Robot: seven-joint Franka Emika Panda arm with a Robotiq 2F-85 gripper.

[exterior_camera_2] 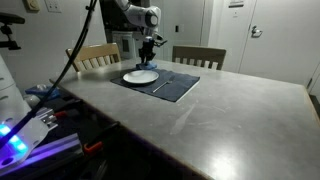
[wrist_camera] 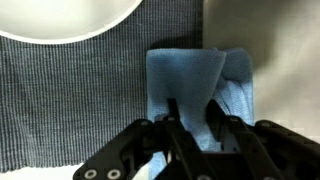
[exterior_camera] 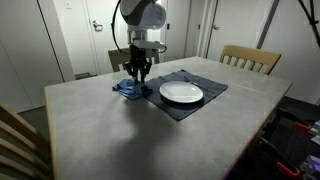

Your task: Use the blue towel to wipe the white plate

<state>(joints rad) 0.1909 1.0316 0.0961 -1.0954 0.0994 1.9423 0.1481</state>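
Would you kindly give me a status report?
Gripper down on the blue towel, grip unclear. Towel beside the white plate, apart. Nothing seen between them.

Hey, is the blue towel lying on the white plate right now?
No, in an exterior view the blue towel lies beside the white plate, clear of its rim, below the gripper.

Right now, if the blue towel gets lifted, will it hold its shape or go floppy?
Probably floppy: the blue towel is bunched, with a fold rising between the fingers, so it should sag. It looks thin, so likely light. Against the ribbed mat it may drag rather than slide.
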